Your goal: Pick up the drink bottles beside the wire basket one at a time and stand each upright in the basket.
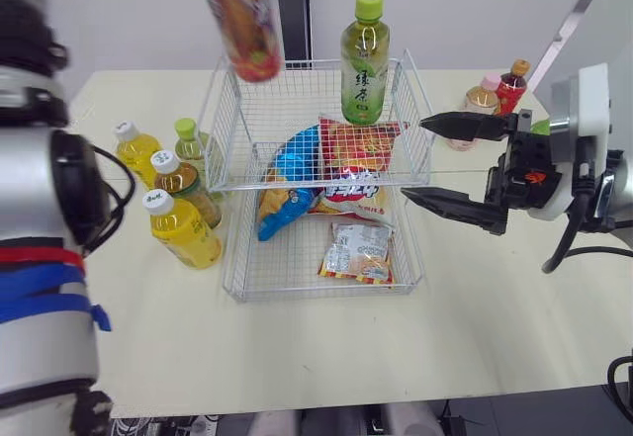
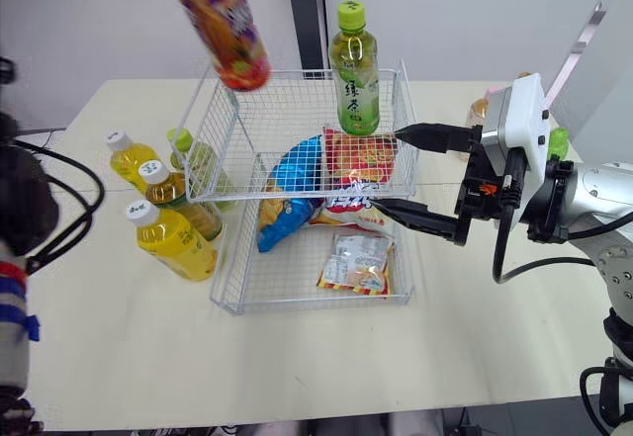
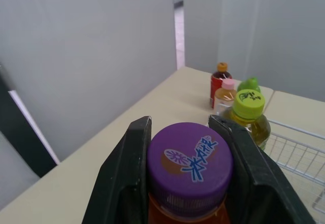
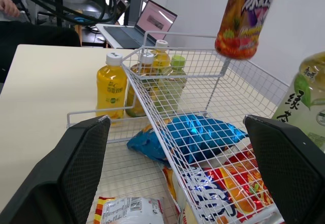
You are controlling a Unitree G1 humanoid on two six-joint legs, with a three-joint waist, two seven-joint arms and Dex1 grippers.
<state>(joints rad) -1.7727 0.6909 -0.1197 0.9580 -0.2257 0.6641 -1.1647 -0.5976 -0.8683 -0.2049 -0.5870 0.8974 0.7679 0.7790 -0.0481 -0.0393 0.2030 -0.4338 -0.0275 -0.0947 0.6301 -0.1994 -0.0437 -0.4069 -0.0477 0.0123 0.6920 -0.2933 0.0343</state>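
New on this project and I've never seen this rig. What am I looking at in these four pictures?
It's a humanoid robot with two arms, each ending in a two-fingered gripper. Two pictures come from a stereo camera on its head, looking down at a table. The other two come from wrist cameras looking along each gripper. On the table sits a wire basket holding snack bags and one upright green tea bottle. To its left stand four bottles, with other bottles at its far right. The left gripper is shut on an orange-labelled bottle with a purple cap, held above the basket's far left corner. The right gripper is open beside the basket's right wall, holding nothing.
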